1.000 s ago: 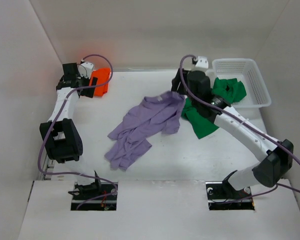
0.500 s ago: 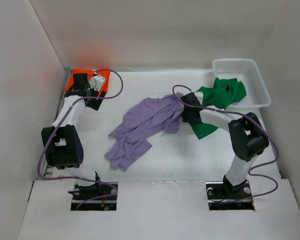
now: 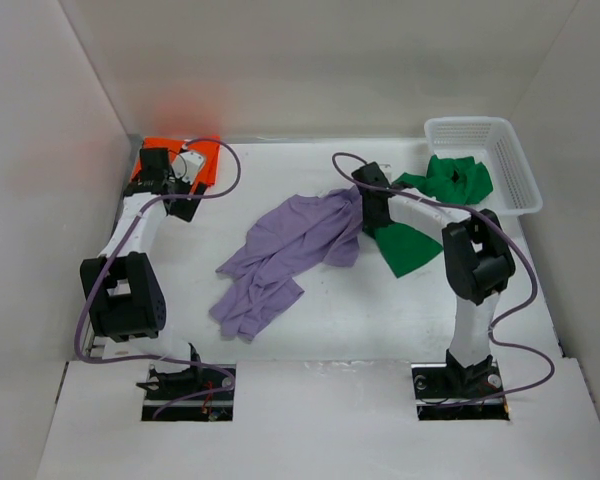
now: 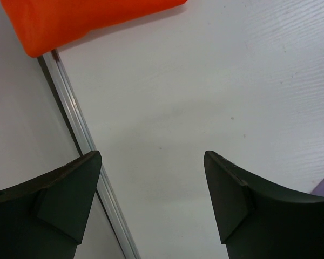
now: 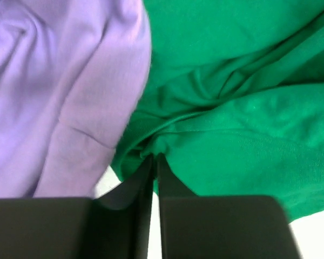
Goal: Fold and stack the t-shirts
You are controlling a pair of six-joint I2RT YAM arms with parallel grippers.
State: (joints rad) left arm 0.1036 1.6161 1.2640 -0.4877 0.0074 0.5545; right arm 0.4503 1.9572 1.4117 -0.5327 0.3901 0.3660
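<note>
Right gripper [image 5: 153, 159] pinches green shirt [image 5: 248, 135] at its edge, likely to pull it clear of purple shirt [image 5: 59, 97] at 9 o'clock; left gripper [image 4: 152, 162] spread, empty.

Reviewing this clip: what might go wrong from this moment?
1. The right jaws pinch only a small fold of the green shirt; it may slip out when lifted.
2. The lavender shirt lies against that spot, so it might get dragged along.
3. The green shirt's far end reaches the basket, which a pull may shift.
</note>
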